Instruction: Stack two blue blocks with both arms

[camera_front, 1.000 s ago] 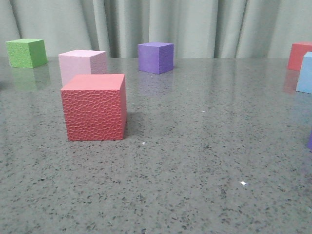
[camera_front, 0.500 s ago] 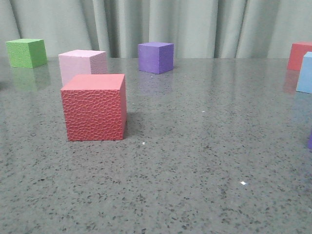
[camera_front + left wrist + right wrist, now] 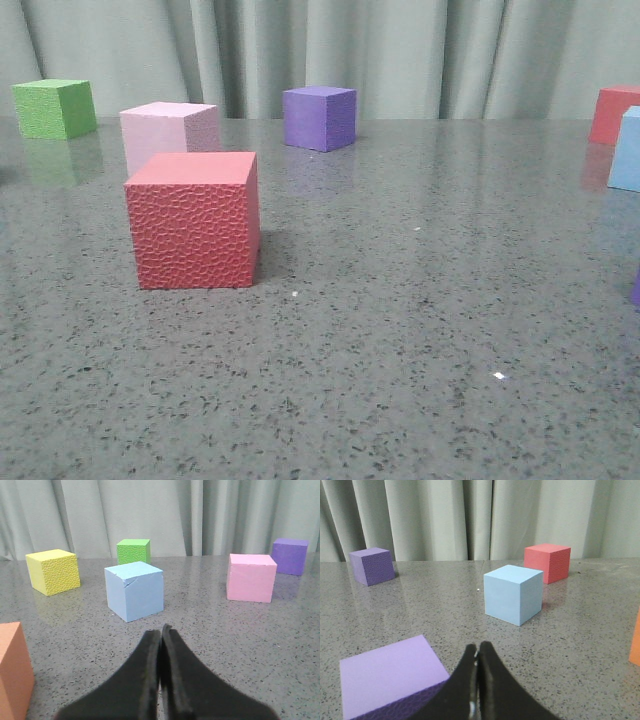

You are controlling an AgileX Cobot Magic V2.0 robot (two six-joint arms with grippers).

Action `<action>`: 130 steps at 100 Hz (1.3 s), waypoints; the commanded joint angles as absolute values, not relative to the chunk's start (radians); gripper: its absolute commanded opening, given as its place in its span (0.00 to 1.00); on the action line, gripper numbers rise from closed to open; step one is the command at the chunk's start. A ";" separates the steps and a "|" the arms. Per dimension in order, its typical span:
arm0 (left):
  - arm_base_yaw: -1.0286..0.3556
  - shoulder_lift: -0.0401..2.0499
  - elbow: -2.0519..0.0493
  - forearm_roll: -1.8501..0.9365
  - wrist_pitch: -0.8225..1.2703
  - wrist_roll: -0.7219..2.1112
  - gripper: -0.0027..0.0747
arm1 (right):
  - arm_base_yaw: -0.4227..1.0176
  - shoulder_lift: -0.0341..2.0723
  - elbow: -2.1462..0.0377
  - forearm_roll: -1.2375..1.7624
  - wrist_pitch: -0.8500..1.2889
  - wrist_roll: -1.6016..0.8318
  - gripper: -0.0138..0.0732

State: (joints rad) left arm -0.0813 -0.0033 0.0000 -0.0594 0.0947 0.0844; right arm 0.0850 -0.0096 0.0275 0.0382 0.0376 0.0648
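Where the front view's right edge cuts the scene, only a sliver of one light sky-blue foam cube point(image 3: 629, 150) shows, with a red foam cube point(image 3: 612, 113) just behind it, also clipped; a scrap of purple at that edge lower down is too small to name; neither arm appears in this view. Seen from the right wrist, that same sky-blue cube point(image 3: 513, 594) stands whole on the speckled grey stone table point(image 3: 580, 640), well ahead of the black right claw point(image 3: 477, 656), whose fingers are pressed together on nothing; a lilac foam cube point(image 3: 387, 675) sits close beside the claw, partly cut off. Seen from the left wrist, the black left claw point(image 3: 161, 634) is likewise pinched tight and empty, held low and level over the table; the second sky-blue foam cube point(image 3: 134, 591) rests directly ahead, apart from it, between a yellow foam cube point(image 3: 53, 571) and a pink foam cube point(image 3: 251, 577); an orange foam cube point(image 3: 14, 667) is cropped at the edge.
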 commanded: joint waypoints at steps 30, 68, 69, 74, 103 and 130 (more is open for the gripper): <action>-0.078 -0.035 0.016 -0.086 0.021 0.074 0.01 | 0.081 -0.036 -0.004 0.033 -0.049 0.057 0.08; -0.078 0.044 -0.268 -0.189 0.285 0.074 0.01 | 0.081 0.057 -0.255 0.080 0.206 0.057 0.08; -0.078 0.053 -0.285 -0.190 0.301 0.074 0.01 | 0.081 0.061 -0.271 0.080 0.225 0.057 0.08; -0.078 0.092 -0.341 -0.195 0.357 0.074 0.01 | 0.081 0.099 -0.329 0.080 0.287 0.057 0.08; -0.078 0.422 -0.680 -0.195 0.757 0.074 0.01 | 0.081 0.313 -0.619 0.080 0.624 0.057 0.08; -0.078 0.644 -0.866 -0.203 0.916 0.074 0.01 | 0.081 0.461 -0.806 0.085 0.895 0.057 0.08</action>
